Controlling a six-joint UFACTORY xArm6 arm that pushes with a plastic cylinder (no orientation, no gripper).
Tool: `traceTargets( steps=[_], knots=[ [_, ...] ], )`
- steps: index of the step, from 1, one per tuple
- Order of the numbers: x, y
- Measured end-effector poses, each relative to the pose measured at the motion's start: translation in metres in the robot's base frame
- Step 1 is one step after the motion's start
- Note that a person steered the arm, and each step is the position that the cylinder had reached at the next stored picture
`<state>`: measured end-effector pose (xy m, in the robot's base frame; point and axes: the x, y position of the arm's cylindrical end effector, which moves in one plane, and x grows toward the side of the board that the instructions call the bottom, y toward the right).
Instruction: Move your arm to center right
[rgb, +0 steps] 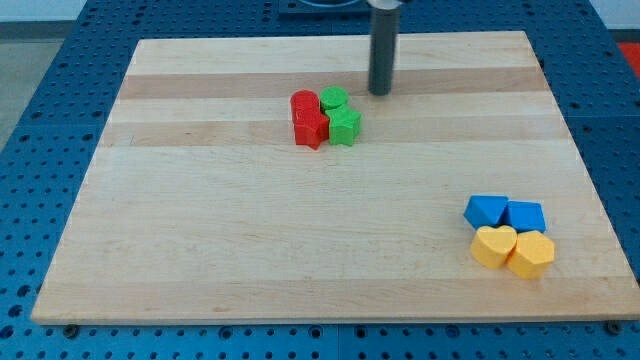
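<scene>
Presently, reading from the view's left, the wooden board (200, 250) lies on a blue perforated table (60, 60). First comes a tight cluster toward the view's top, left of centre. A red block (304, 102) of rounded outline sits at the cluster's upper left, and a red star-shaped block (311, 128) sits directly below it, touching it. Against their right sides stand a green block (334, 98), rounded in outline, and below it a green star-shaped block (345, 125); all four are in contact with their neighbours.

Next, my tip (380, 93) rests on the board just to the right of the upper green block, near it but apart. The rod carries no jaws, so nothing is open, closed or gripped.

Well apart, at the view's lower right, lies a second cluster. A blue block (486, 211) and a second blue block (525, 215) sit side by side, shapes uncertain. Touching them from below are a yellow heart-shaped block (493, 246) and a yellow hexagonal block (531, 254).
</scene>
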<state>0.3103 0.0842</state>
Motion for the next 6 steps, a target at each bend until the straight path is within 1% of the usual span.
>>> traceTargets(
  steps=[1, 3, 4, 6],
  knots=[
    [0.007, 0.038],
    [0.008, 0.045],
    [0.018, 0.056],
    [0.086, 0.108]
  ],
)
